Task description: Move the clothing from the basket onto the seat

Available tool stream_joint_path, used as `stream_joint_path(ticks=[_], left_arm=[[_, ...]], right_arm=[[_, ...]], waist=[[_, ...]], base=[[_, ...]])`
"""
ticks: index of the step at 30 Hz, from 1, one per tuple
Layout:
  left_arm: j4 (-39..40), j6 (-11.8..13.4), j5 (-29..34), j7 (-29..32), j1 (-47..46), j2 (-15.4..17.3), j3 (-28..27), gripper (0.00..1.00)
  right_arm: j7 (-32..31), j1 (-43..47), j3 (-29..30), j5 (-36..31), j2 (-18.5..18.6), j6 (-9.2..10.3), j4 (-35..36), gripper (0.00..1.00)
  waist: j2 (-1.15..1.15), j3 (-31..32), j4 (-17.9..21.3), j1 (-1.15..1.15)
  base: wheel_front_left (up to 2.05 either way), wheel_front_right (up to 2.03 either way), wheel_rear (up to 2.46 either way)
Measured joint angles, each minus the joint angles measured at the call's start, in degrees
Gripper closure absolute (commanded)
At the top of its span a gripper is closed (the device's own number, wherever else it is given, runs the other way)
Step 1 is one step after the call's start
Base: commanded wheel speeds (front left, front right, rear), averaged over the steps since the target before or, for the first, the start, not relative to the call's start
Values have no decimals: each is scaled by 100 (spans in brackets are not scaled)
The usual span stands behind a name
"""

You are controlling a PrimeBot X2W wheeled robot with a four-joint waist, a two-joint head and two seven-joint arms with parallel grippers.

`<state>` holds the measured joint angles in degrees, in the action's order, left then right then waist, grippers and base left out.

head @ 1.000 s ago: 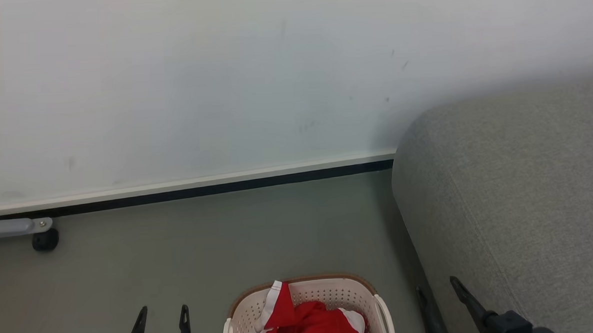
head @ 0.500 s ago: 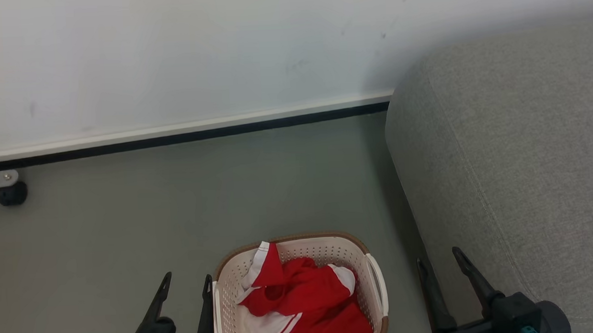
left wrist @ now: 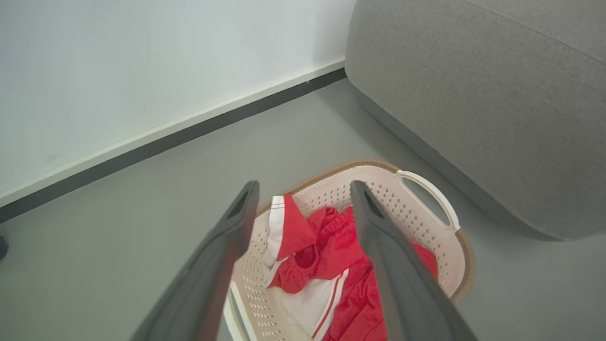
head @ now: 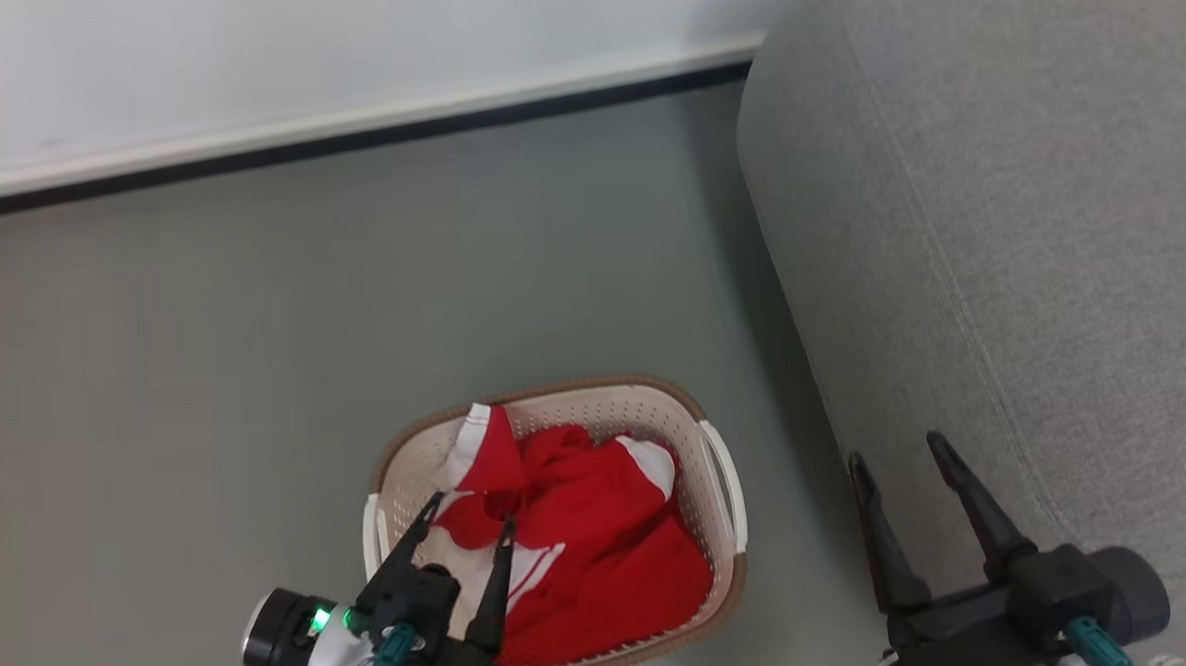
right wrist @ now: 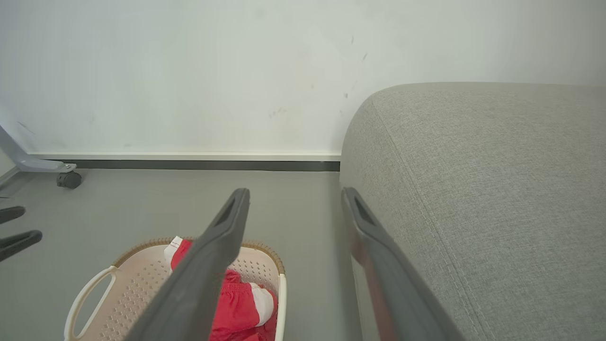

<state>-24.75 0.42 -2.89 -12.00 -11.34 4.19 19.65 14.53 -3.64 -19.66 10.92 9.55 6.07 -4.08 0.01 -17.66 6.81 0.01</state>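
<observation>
The cream basket [head: 595, 386] with a brown rim stands on the grey floor just left of the grey seat [head: 1030, 254]. Crumpled red clothing [head: 602, 543] with white bands lies inside it. My left gripper [head: 469, 511] hangs open over the basket's near left part, fingers pointing at the clothing, nothing between them. The left wrist view looks between the left gripper [left wrist: 304, 185] fingers down onto the clothing [left wrist: 326, 246], the basket [left wrist: 428, 192] and the seat [left wrist: 473, 94]. My right gripper [head: 895, 450] is open beside the seat's front edge, right of the basket; the right gripper [right wrist: 294, 192] is empty.
A white wall with a dark baseboard [head: 345, 144] runs behind the floor. A grey metal leg on a black caster [right wrist: 66, 179] stands at the far left by the wall. The basket [right wrist: 128, 279] has a loop handle facing each side.
The head camera has tilted down, so the wall slid up the view. My left gripper has moved right, from beside the basket to over its left part. The right gripper stays by the seat.
</observation>
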Motion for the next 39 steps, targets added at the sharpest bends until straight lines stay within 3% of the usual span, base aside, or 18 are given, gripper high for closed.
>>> stream_joint_path(ticks=[15, 39], left_arm=[[-1006, -349, 695, 343, -1131, -32, 719, 0], [-1870, -446, 1065, 443, -2778, -24, 871, 0]], right_arm=[[18, -753, 153, -148, -126, 5, 620, 0], [19, -1605, 297, -441, -238, 47, 1524, 0]], waist=[[0, -1201, 347, 1], [0, -2957, 675, 0]], base=[[0, 0, 0], [0, 0, 0]])
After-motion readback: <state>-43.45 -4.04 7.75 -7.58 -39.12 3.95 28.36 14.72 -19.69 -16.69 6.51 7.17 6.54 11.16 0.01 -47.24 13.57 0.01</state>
